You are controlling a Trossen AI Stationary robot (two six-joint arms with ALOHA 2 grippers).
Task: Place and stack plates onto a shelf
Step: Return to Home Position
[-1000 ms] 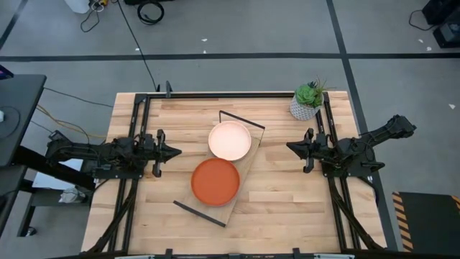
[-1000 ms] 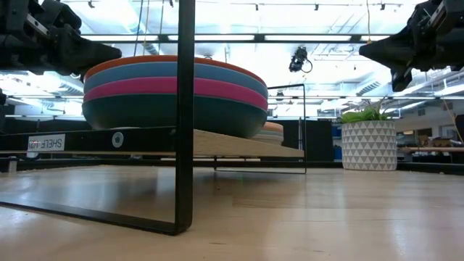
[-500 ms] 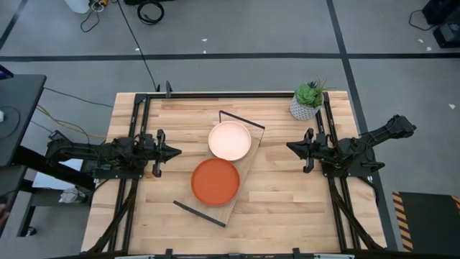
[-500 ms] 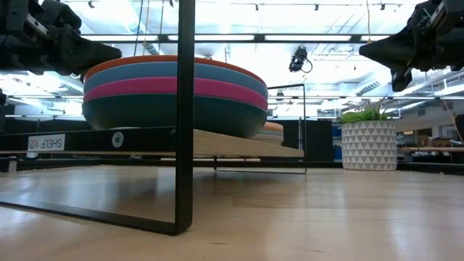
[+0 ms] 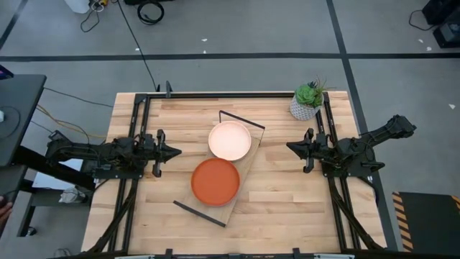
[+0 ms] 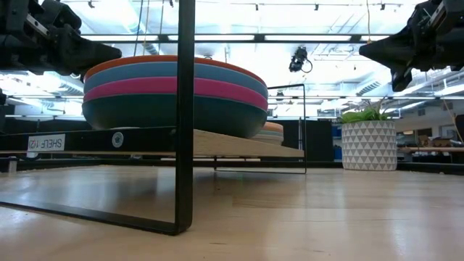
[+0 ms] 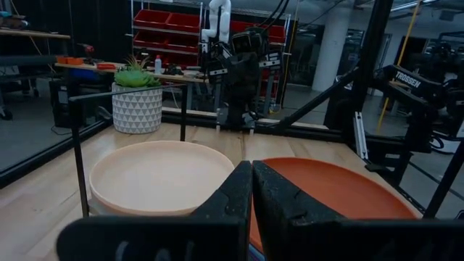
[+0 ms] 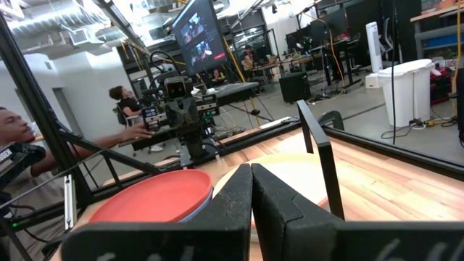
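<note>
Flanking the slanted shelf of stacked plates, the left gripper and right gripper are hovering well clear, fingers closed on nothing

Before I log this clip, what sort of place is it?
Likely a robotics lab or workshop: red plastic storage bins on racks, a large dark hanging screen, and a seated person.

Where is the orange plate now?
In the high view, the orange plate tops the stack on the shelf's lower end, next to the cream plate; left gripper and right gripper wait at the sides.
</note>
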